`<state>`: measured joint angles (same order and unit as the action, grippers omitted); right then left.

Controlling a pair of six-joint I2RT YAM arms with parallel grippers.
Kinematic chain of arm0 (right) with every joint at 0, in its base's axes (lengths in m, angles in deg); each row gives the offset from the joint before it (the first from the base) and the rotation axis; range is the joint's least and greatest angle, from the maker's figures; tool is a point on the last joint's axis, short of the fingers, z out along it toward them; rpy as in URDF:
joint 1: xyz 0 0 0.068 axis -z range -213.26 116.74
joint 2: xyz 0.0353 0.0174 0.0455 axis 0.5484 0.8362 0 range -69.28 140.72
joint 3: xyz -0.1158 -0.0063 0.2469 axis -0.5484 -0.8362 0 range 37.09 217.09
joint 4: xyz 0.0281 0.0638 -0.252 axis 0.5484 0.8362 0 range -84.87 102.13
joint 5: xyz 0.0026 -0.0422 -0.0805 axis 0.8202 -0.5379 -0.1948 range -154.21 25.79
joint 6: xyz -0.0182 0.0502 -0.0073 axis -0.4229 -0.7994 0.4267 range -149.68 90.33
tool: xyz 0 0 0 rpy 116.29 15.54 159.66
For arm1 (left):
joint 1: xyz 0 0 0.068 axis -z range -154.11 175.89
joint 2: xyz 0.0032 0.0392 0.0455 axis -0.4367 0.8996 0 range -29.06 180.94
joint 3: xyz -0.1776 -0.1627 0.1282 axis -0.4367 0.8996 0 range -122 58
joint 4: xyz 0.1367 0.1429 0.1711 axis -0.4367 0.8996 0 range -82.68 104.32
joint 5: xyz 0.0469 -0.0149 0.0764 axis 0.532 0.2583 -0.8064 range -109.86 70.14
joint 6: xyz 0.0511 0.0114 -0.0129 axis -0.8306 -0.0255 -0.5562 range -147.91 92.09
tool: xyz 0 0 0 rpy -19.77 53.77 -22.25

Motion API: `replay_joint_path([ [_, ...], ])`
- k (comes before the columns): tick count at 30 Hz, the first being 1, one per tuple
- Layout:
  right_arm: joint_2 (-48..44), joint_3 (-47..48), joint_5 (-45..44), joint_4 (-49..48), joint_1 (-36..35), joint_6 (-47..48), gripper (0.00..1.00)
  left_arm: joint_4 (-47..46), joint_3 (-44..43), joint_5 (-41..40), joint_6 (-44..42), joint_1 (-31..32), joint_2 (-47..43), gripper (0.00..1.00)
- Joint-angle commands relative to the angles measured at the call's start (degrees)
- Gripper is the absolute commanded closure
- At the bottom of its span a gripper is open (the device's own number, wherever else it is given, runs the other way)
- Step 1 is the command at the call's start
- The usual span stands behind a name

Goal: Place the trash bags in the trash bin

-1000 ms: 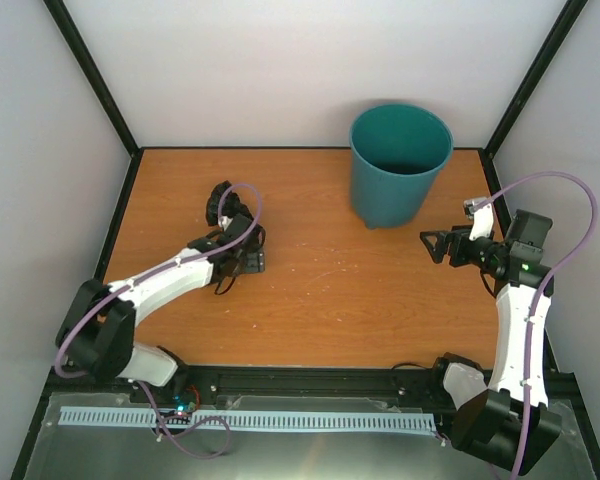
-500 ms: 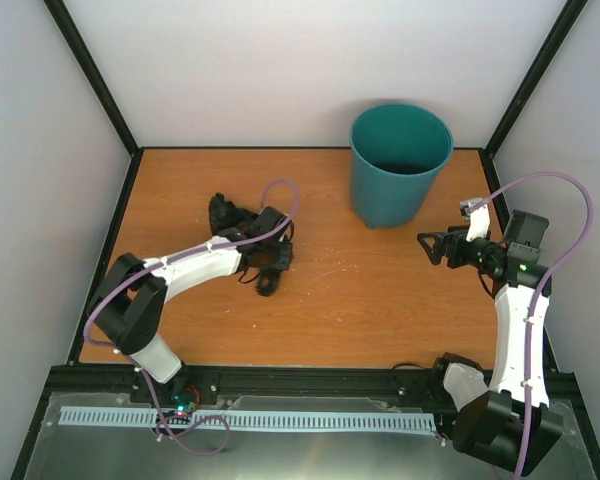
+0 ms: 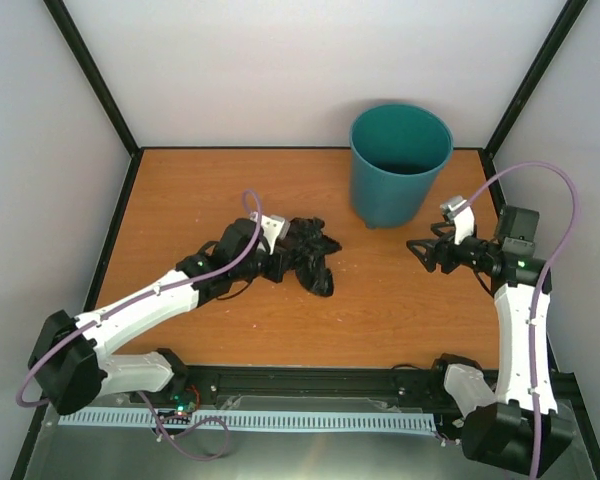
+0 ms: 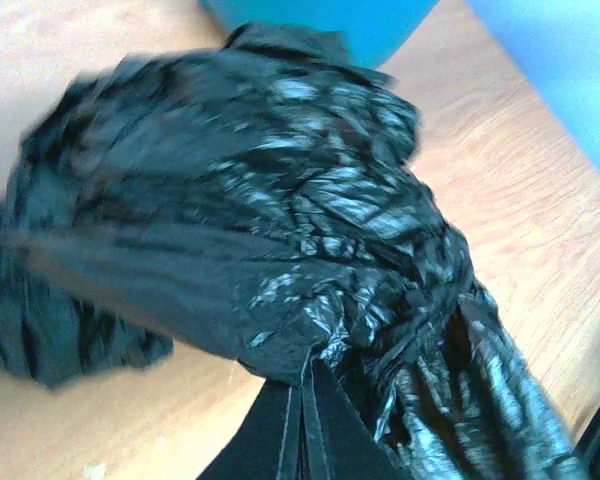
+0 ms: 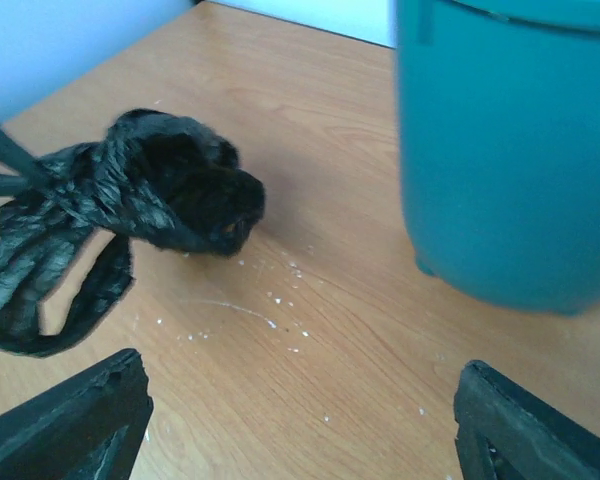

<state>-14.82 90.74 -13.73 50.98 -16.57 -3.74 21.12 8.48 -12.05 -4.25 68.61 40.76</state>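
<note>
Crumpled black bag pinched by the left arm

The left gripper (image 4: 303, 400) is clamped on the trash bag (image 4: 280, 230), a glossy, wrinkled wad bunched just beyond its fingertips. The right gripper (image 5: 300, 430) is spread wide; the bag lies ahead to its left, and the teal trash bin (image 5: 510, 150) stands farther right.
</note>
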Motion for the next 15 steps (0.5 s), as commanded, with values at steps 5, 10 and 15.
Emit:
replay_joint_path([
  [5, 2.2, 4.7, -12.4, 8.1, -19.5, 15.0, 0.23, 3.5, 11.0, -1.6, 7.8, -0.4, -9.3, 0.99],
  [10, 8.8, 3.5, -22.1, 4.3, -36.5, 14.8, 0.29, 5.8, 14.3, -2.4, 11.5, -0.4, -11.1, 0.99],
  [15, 15.0, 1.0, -27.9, -2.7, -46.7, 16.3, 0.35, 9.4, 14.2, -4.9, 13.1, -0.5, -10.3, 0.99],
])
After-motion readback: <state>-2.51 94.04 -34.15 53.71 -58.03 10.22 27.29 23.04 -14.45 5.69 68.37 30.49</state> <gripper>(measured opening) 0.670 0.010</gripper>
